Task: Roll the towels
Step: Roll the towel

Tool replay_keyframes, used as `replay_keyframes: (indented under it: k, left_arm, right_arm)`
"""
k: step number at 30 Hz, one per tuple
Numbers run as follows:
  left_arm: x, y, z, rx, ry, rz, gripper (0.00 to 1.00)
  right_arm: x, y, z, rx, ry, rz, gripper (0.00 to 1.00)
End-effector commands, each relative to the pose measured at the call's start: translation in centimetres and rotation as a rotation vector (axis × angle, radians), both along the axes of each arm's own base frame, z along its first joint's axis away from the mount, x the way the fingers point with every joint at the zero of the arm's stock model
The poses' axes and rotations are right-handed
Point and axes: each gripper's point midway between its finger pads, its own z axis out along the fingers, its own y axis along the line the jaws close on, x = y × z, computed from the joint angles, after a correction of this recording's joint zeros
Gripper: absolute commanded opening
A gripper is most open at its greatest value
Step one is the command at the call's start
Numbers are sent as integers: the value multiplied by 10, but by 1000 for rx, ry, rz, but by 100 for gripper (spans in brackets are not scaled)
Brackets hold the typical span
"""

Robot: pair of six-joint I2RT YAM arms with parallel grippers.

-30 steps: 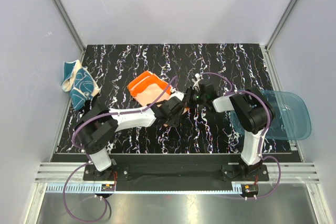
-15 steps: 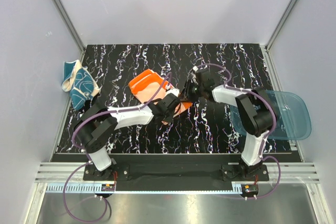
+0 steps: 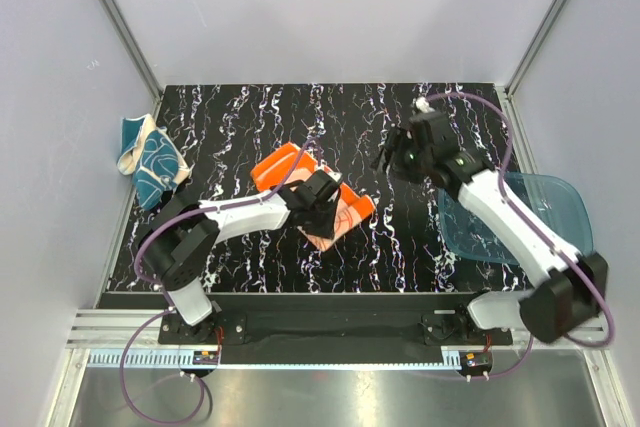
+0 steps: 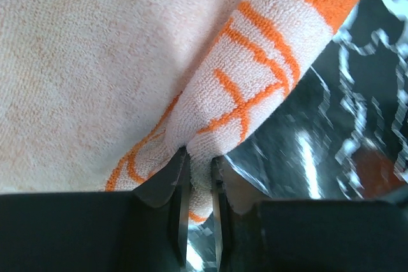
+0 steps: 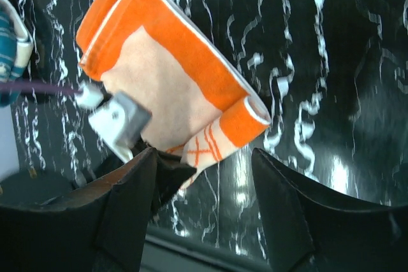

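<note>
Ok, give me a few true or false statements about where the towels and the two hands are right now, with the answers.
1. The left hand is shut on a fold of the orange towel. True.
2. The right hand also grips the orange towel. False: it is open, holds nothing and hangs apart from the towel.
3. The teal towel lies in the blue tray. False: it lies bunched at the table's left edge, and the tray is at the right edge.
4. The orange towel lies near the middle of the table. True.
</note>
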Motion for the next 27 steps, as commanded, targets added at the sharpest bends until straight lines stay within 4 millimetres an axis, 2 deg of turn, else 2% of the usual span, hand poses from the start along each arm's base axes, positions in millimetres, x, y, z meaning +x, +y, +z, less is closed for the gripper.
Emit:
replay_keyframes:
  k: [1,2,4,5,7,8,10,12,16,18,19,21,27]
  left_arm:
    - [-50,-18,21,-145,248,-55,6]
    - [-55,-24,27,-201,294,-69,6]
    - [-62,-27,33,-259,354,-56,6]
    - [-63,-34,41,-333,387,-68,6]
    - [-66,-38,47,-419,460,-33,6]
    - [-68,-40,50,-496,497,-47,6]
    - [-62,-43,58,-577,537,-11,6]
    - [-65,-41,58,-599,579,6,6]
    - [-61,-41,56,-678,631,33,6]
    - [-64,-39,51,-682,659,46,6]
    - [-63,-39,49,-681,661,49,6]
    - [-64,-37,45,-678,671,54,6]
    - [-65,-35,38,-674,680,62,6]
  right_arm:
    - [-46,-11,-15,51,102,-28,68]
    - [-58,-13,-30,56,136,-26,69]
    - [-70,-11,-27,117,136,-24,69]
    - [-80,-12,-40,120,167,-23,68]
    - [-87,-10,-42,152,168,-19,68]
    - [-94,-11,-53,146,189,-15,68]
    - [-99,-6,-58,156,194,-7,68]
    - [-106,-5,-72,151,224,-5,68]
    - [-107,10,-88,203,235,0,68]
    - [-108,15,-105,194,274,0,68]
    - [-107,24,-105,209,267,16,68]
    - [-107,30,-119,204,295,22,68]
    - [-99,52,-137,217,315,40,67]
